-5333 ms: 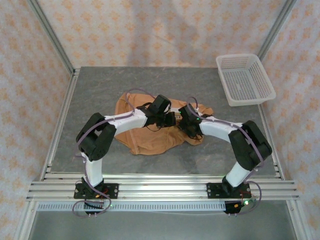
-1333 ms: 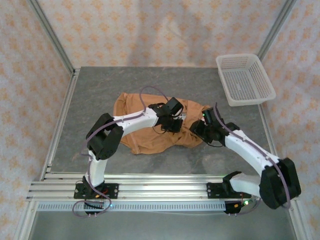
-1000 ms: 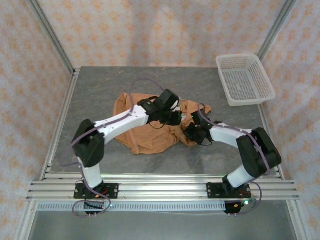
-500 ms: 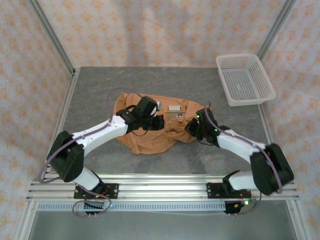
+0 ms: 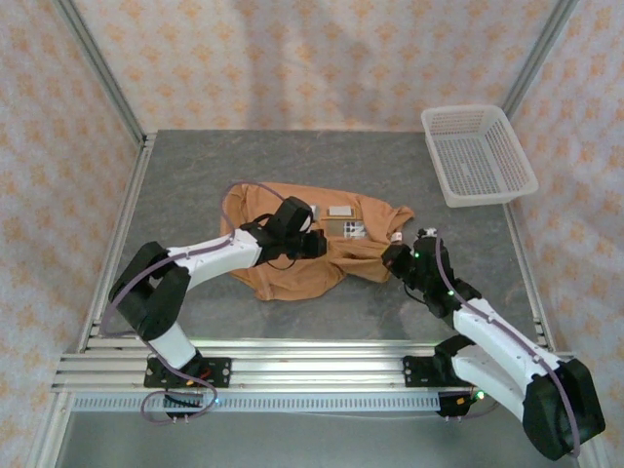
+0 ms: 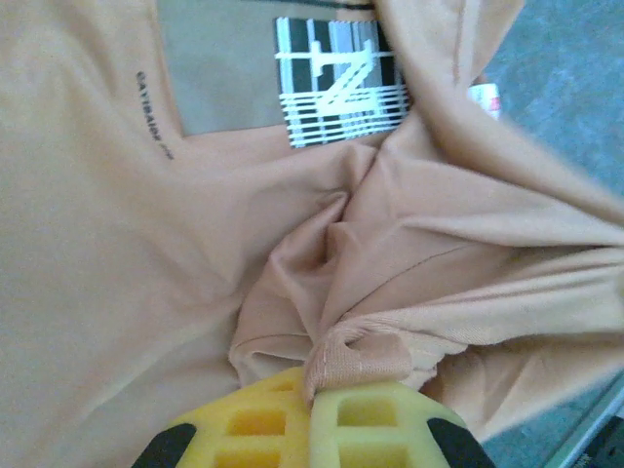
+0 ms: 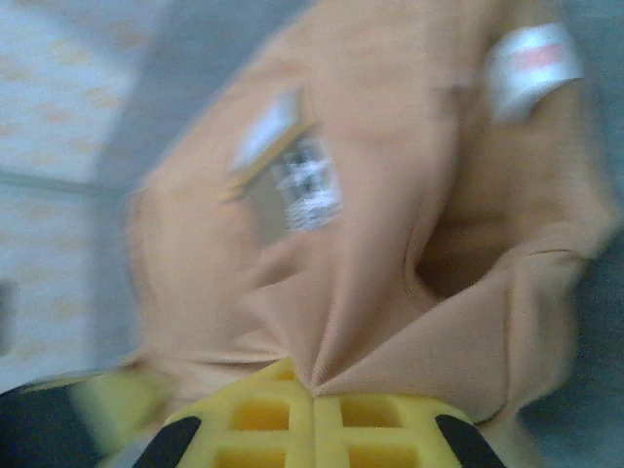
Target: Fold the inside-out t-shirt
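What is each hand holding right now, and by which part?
Both grip the t-shirt: the left hand pinches a bunched seamed edge near its middle; the right hand pinches a fabric fold at its right side.

T-shirt (image 5: pixel 292 278): orange-tan, soft fabric, lying crumpled and unfolded mid-table (image 5: pixel 195 175), bunched into ridges across its middle and right side. White labels (image 5: pixel 343 220) face up near its far edge. Small white tag (image 5: pixel 397 237) sticks out at the right edge.
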Motion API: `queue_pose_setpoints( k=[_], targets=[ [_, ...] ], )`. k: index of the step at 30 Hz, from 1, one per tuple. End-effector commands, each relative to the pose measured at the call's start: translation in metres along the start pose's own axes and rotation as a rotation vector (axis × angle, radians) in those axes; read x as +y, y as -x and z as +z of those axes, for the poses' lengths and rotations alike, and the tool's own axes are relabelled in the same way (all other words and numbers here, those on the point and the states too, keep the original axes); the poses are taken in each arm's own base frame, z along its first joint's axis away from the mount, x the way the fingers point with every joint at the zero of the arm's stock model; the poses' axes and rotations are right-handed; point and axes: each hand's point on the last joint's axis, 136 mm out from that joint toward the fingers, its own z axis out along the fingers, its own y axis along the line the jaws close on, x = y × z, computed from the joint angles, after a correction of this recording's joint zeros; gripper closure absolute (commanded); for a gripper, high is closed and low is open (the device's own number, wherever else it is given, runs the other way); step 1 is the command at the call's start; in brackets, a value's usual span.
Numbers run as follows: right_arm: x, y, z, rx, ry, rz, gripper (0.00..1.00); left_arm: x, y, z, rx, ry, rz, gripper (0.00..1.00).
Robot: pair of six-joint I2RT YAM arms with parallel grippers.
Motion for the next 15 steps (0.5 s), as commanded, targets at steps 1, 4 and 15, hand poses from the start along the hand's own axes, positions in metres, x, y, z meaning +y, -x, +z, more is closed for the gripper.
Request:
queue_pose_setpoints(
  k=[1, 4, 15],
  targets=[
    [-0.066, 0.016, -0.016, -0.093, -0.366, -0.012, 0.8, -0.018, 0.022, -0.02, -0.088, -0.061, 0.001, 1.0],
    [-0.038, 0.016, -0.012, -0.02, -0.329, -0.07, 0.69, -0.026, 0.023, -0.019, -0.091, -0.098, -0.009, 1.0],
    [0.061, -0.041, 0.025, 0.226, -0.121, -0.354, 0.79, -0.028, 0.022, -0.013, -0.081, -0.096, -0.006, 1.0]
  ],
)
